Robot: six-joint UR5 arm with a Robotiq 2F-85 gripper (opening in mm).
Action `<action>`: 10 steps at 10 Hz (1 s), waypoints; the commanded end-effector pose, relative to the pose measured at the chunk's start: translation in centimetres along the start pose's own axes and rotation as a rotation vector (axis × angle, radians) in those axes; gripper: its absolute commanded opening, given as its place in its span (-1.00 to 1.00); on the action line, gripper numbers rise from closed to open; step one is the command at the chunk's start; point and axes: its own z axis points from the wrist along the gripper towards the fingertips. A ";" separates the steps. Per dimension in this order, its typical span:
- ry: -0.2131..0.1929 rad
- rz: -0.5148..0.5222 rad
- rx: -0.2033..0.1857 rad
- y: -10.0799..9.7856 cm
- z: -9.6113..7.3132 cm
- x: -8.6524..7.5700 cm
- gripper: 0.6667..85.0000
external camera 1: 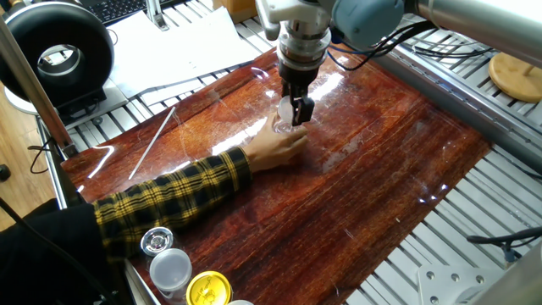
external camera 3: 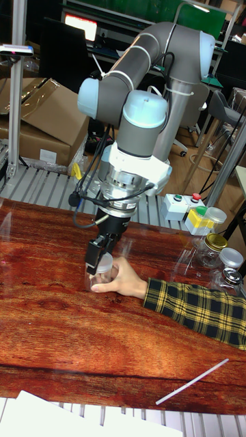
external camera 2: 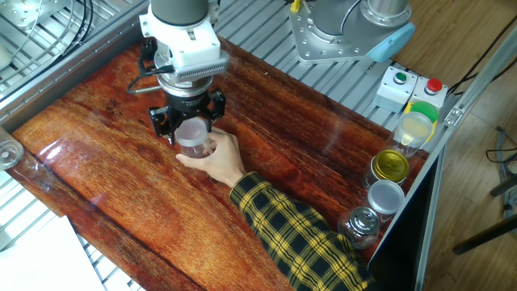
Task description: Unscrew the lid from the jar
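The small clear jar point(external camera 2: 196, 148) stands on the red-brown table point(external camera 2: 97, 162), wrapped by a person's bare hand point(external camera 2: 222, 160). In one fixed view the jar point(external camera 1: 280, 128) shows just above the fingertips, and in the tall view the jar point(external camera 3: 102, 278) sits beside the thumb. Its translucent white lid point(external camera 2: 190, 129) point(external camera 1: 286, 108) point(external camera 3: 104, 263) is on top, between my fingers. My gripper point(external camera 2: 190, 123) point(external camera 1: 294, 111) point(external camera 3: 100, 261) comes straight down from above and is shut on the lid. Whether the lid has come apart from the jar's rim I cannot tell.
The person's plaid-sleeved arm point(external camera 2: 299, 234) lies across the table from the near right. Several other jars stand at the table's edge: silver-lidded point(external camera 2: 416, 126), gold-lidded point(external camera 2: 391, 166), white-lidded point(external camera 2: 386, 196). A thin white rod point(external camera 1: 152, 142) lies on the table. A button box point(external camera 2: 410, 86) sits behind.
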 end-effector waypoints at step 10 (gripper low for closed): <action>-0.040 0.871 -0.135 2.2 -1.2 -1.4 0.51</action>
